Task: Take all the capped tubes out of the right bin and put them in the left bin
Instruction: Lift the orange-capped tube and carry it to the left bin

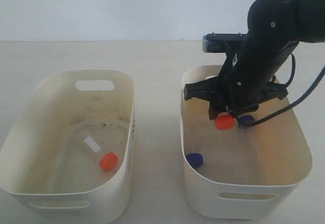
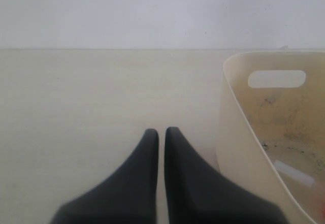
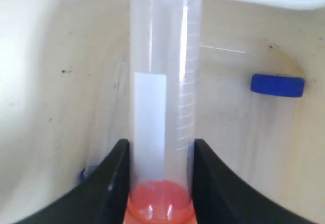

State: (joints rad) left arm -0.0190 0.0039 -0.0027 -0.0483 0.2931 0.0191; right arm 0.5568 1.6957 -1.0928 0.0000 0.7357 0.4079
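Note:
In the right wrist view my right gripper (image 3: 161, 144) is shut on a clear tube (image 3: 162, 71) just above its orange-red cap. The exterior view shows that gripper (image 1: 226, 115) low inside the right bin (image 1: 244, 198), with the orange cap (image 1: 224, 121) below the fingers. Two blue-capped tubes remain in this bin: one (image 1: 247, 120) next to the gripper, one (image 1: 194, 159) by the left wall. The left bin (image 1: 129, 132) holds an orange-capped tube (image 1: 108, 161). My left gripper (image 2: 161, 131) is shut and empty over the table beside the left bin (image 2: 238, 112); it is out of the exterior view.
The two tubs stand side by side on a pale table, a strip of bare tabletop (image 1: 157, 132) between them. A white wall runs behind. A black cable (image 1: 299, 99) hangs off the right arm over the right bin's far rim.

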